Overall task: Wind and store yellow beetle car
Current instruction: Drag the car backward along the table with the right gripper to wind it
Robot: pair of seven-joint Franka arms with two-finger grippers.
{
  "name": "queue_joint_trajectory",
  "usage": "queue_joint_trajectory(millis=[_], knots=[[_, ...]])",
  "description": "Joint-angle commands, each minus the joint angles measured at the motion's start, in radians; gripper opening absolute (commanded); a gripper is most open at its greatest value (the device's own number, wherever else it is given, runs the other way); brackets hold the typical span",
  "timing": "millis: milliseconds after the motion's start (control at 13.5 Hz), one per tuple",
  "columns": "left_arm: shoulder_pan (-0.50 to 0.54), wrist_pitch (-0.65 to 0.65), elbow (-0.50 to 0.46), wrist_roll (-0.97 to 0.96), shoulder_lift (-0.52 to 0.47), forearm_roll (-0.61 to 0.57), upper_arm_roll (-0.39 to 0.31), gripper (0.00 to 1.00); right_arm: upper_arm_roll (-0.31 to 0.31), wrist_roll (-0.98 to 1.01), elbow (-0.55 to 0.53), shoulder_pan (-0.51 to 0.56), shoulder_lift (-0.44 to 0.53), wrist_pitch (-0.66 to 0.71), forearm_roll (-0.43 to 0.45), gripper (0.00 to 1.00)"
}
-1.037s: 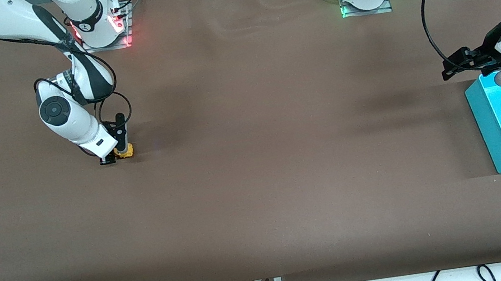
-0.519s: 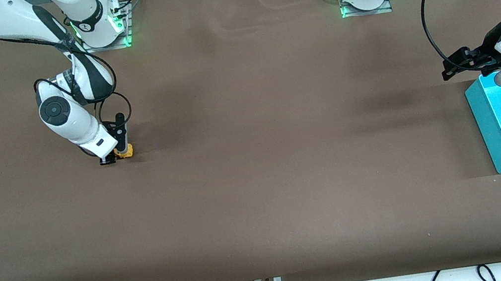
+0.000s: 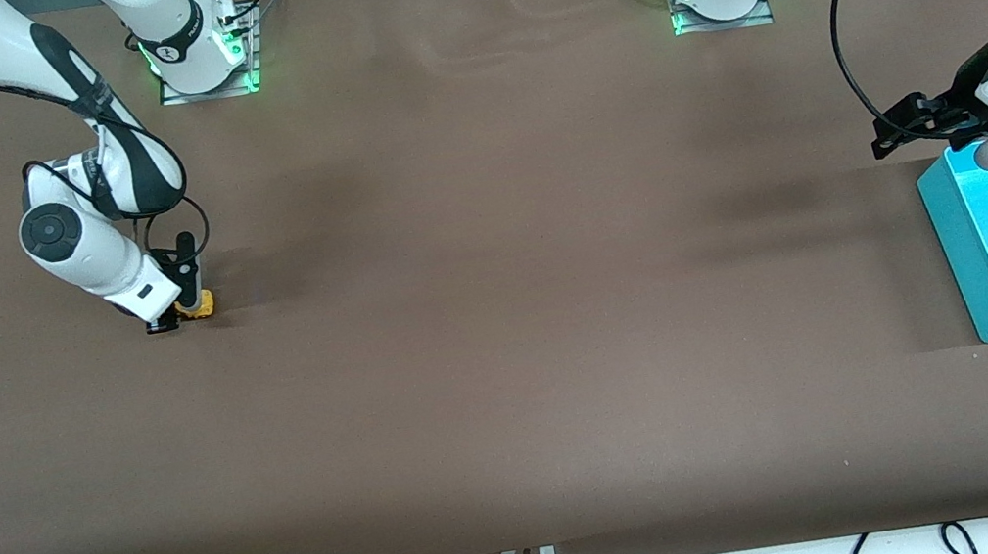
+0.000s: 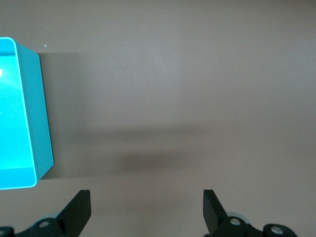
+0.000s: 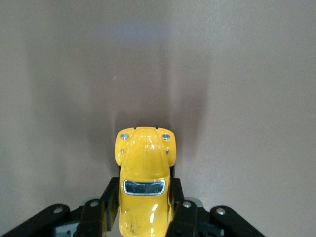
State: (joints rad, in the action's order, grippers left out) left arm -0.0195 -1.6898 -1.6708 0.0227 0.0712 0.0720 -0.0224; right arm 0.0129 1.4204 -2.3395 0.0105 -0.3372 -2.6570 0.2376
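The right end effector is clamped on the yellow beetle car, low on the bench toward the right arm's end. The left end effector waits, fingers apart, beside the teal bin.

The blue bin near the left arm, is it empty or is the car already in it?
Empty as far as shown: the blue bin holds nothing; the yellow beetle car sits in the right end effector.

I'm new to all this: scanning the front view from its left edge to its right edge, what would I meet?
Right gripper shut on the car → bare table → left gripper, open → turquoise bin.
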Motion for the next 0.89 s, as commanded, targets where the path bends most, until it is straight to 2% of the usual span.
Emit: queue_joint_trajectory(millis=[0,444,667,741,815], knots=[[-0.004,0.001,0.017,0.014,0.004,-0.031,0.001,1.00,0.012,0.005,-0.040,0.002,-0.069,-0.007,0.020,0.21],[-0.004,0.002,0.017,0.014,0.004,-0.031,0.001,1.00,0.024,0.018,-0.038,0.005,-0.048,0.017,0.020,0.22],[-0.004,0.002,0.017,0.014,0.004,-0.031,0.001,1.00,0.024,0.017,-0.038,0.005,-0.049,0.017,0.020,0.26],[-0.004,0.001,0.017,0.014,0.006,-0.031,0.001,1.00,0.024,0.017,-0.038,0.005,-0.051,0.017,0.020,0.30],[-0.004,0.002,0.016,0.014,0.004,-0.031,0.001,1.00,0.024,0.015,-0.038,0.005,-0.048,0.017,0.020,0.81]])
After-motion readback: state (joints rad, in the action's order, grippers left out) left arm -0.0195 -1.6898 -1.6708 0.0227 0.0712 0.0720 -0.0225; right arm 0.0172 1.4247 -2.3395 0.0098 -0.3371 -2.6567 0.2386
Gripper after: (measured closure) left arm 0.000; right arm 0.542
